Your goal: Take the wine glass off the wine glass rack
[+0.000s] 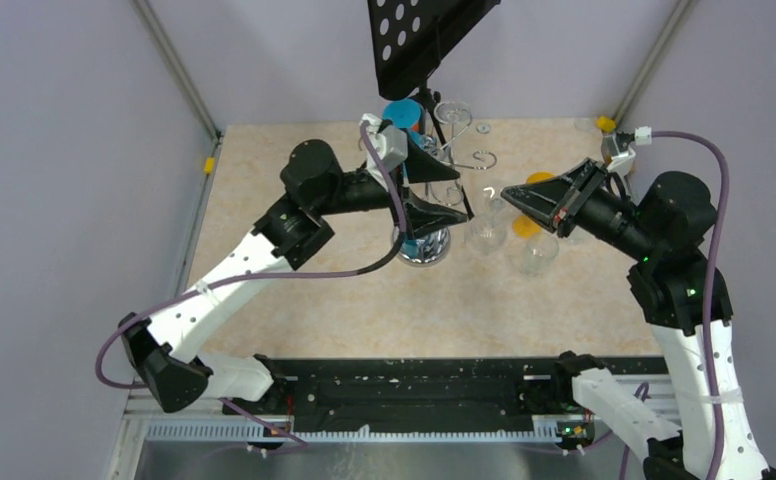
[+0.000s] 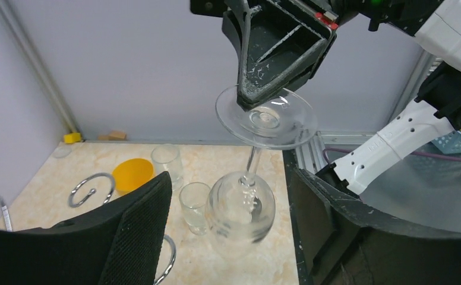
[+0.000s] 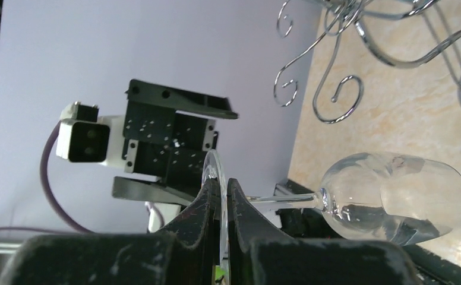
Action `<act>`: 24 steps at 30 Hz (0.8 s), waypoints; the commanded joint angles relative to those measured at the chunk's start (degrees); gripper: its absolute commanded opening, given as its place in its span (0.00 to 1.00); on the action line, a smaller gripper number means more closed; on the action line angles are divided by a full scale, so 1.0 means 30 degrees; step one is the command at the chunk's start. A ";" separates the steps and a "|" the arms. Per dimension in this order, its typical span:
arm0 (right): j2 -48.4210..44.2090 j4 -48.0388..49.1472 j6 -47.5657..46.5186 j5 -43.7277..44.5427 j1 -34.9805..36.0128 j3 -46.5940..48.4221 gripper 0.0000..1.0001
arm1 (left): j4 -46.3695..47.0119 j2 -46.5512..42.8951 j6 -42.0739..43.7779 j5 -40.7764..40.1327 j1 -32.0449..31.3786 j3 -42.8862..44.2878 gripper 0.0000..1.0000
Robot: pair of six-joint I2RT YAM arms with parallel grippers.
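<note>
Wine glass [image 2: 241, 209] off its rack, hanging bowl-down by the foot from the right hand [image 2: 250, 100].
Thin, light and brittle, with slick walls, it looks best held the way it is now: the right hand presses shut on the flat edge of the foot, which offers two firm faces. A pinch on the bowl would risk a slip or a crack. The bowl dangling below the grip calls for slow moves. It hangs over the table [image 1: 314, 300], just right of the wine glass rack [image 1: 426, 247] and apart from its scrolled arms. The right arm reaches in high from the right, forearm stretched toward the rack. The left arm bends across from the left, and the left hand [image 1: 462, 196] is spread at the rack, holding nothing.
</note>
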 commanded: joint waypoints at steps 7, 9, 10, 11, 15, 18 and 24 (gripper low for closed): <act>-0.0832 0.5542 0.3345 -0.3404 0.0135 -0.1638 0.00 | 0.3205 0.2070 0.0428 0.3232 -0.1177 0.0568 0.69; -0.0781 0.5666 0.3379 -0.3503 0.0111 -0.1710 0.00 | 0.3930 0.2315 -0.0205 0.3844 -0.1356 0.0561 0.65; -0.0755 0.5786 0.3428 -0.3569 0.0125 -0.1794 0.00 | 0.4303 0.2432 -0.0589 0.4014 -0.1451 0.0507 0.62; -0.0748 0.5951 0.3536 -0.3636 0.0119 -0.1896 0.00 | 0.4830 0.2493 -0.0930 0.3980 -0.1533 0.0365 0.60; -0.0740 0.6838 0.4122 -0.3844 0.0112 -0.2324 0.00 | 0.5607 0.2680 -0.1250 0.3088 -0.1711 0.0090 0.51; -0.0704 0.7135 0.4228 -0.3894 0.0127 -0.2381 0.00 | 0.5806 0.2600 -0.1098 0.2178 -0.1783 -0.0076 0.44; -0.0684 0.7962 0.4707 -0.3859 0.0136 -0.2627 0.00 | 0.5353 0.2506 -0.0375 0.2418 -0.1846 -0.0176 0.31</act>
